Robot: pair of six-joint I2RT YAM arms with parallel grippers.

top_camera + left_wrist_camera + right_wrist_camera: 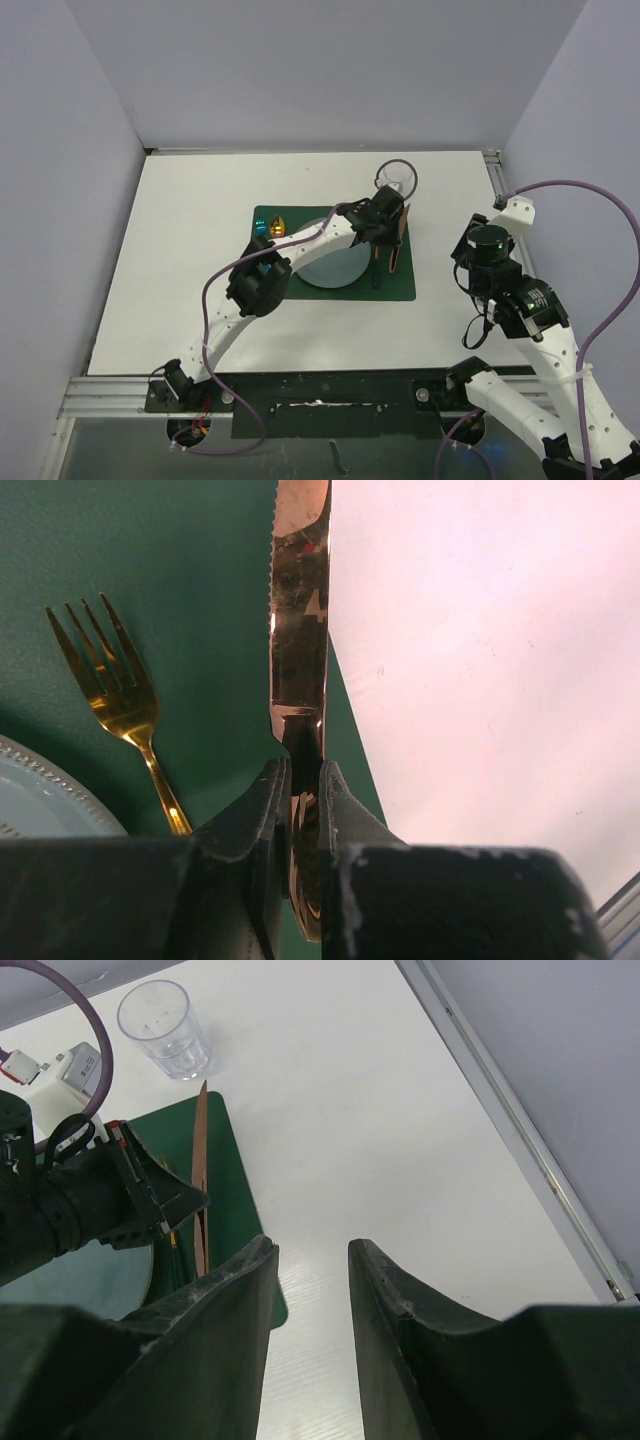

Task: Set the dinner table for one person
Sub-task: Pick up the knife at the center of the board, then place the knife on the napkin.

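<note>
Pale grey-lilac walls closed in three sides of the dinner table (170, 270), a large matte white rectangle that filled the view from the arms' bases to the far wall. A metal rail (505, 1135) ran along its right edge. Its surface was plain and unmarked.

Near the middle lay a dark green placemat (398, 290) with a pale round plate (340, 272) on it. A gold fork (118, 685) rested on the mat just right of the plate, tines pointing to the far side. A clear glass (165, 1028) stood upright on the white surface just beyond the mat's far right corner.

The left gripper (303, 780) was clamped tight on a gold knife (298, 630), pinching it where handle met blade. The serrated blade pointed away, over the mat's right edge. Whether the knife touched the mat could not be told.

The right gripper (312, 1252) hung over bare table to the right of the mat, jaws partly apart with nothing between them.

At the mat's far left corner sat small gold and blue shapes (271, 228), possibly more cutlery, too blurred to tell.
</note>
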